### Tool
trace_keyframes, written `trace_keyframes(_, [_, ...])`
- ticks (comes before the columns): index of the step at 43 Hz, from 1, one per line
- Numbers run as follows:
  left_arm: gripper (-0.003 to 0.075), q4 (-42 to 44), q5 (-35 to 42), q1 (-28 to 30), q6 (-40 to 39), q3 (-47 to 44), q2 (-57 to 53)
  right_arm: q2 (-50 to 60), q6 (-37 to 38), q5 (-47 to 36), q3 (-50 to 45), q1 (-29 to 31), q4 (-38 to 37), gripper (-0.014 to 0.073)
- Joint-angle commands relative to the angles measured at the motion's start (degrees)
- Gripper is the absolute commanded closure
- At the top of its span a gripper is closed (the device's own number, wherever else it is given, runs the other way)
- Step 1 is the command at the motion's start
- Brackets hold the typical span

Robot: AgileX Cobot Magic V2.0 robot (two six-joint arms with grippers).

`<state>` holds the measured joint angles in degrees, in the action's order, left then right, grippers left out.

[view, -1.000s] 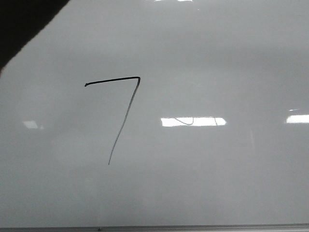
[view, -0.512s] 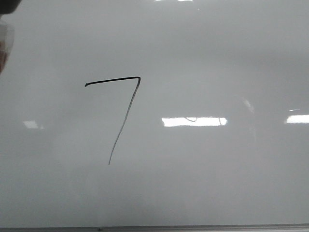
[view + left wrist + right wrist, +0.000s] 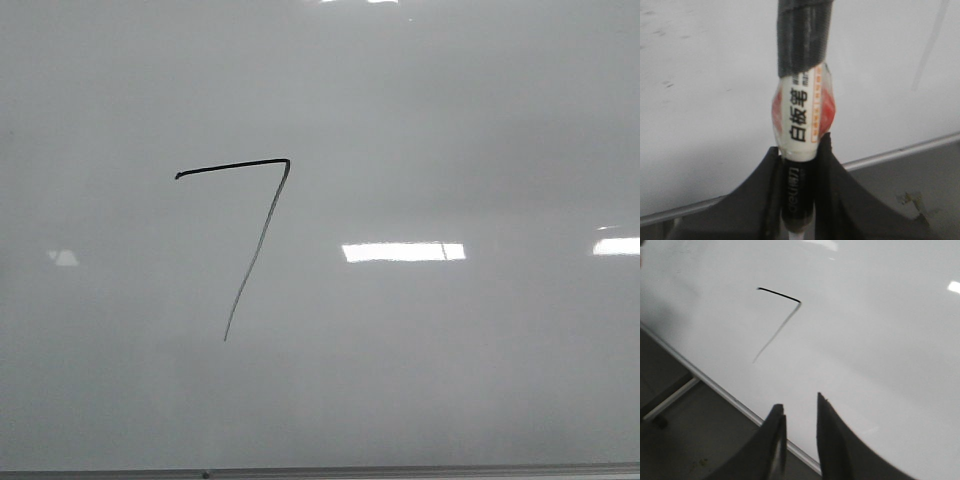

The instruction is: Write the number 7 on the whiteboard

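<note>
The number 7 (image 3: 235, 167) is drawn in thin black marker left of centre on the whiteboard (image 3: 450, 120): a short top stroke joined to a longer, fainter slanting stroke. It also shows in the right wrist view (image 3: 780, 295). No gripper shows in the front view. My left gripper (image 3: 800, 150) is shut on a whiteboard marker (image 3: 801, 120) with a white, orange and black label, held off the board (image 3: 705, 100) near its frame edge. The marker's tip is hidden. My right gripper (image 3: 799, 405) is empty, its jaws a little apart, over the board's edge.
A thin grey metal frame runs along the board's near edge (image 3: 400, 470), and shows in both wrist views (image 3: 900, 152) (image 3: 715, 385). Bright rectangular light reflections (image 3: 403, 251) lie on the board. A pale bar of the stand (image 3: 670, 400) and dark floor lie beyond the edge.
A dark shape at the upper left of the front view has pulled away and gone out of view. The 7 is unchanged.
</note>
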<state>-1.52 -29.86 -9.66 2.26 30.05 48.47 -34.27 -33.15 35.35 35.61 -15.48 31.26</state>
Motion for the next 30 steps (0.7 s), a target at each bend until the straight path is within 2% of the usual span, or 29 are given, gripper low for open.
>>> trace_keyframes(1, [0.0741, 0.25, 6.99, 7.88, -0.88, 1.92, 2.09, 5.54, 2.69, -4.27, -3.78, 5.48, 1.18, 0.0521])
trace_keyframes(7, [0.0741, 0.25, 11.66, 15.93, -0.88, 1.92, 5.94, 12.36, 5.00, -5.12, -9.51, 10.24, 1.23, 0.0663])
trace_keyframes(17, [0.0741, 0.14, 18.88, 16.27, -0.88, 1.92, 15.16, 15.57, 5.30, -7.68, -12.07, 11.32, 1.37, 0.0652])
trace_keyframes(30, [0.0741, 0.04, 38.20, 14.41, -0.88, 1.92, 25.07, 15.57, 5.30, -7.99, -12.07, 11.32, 1.37, 0.0652])
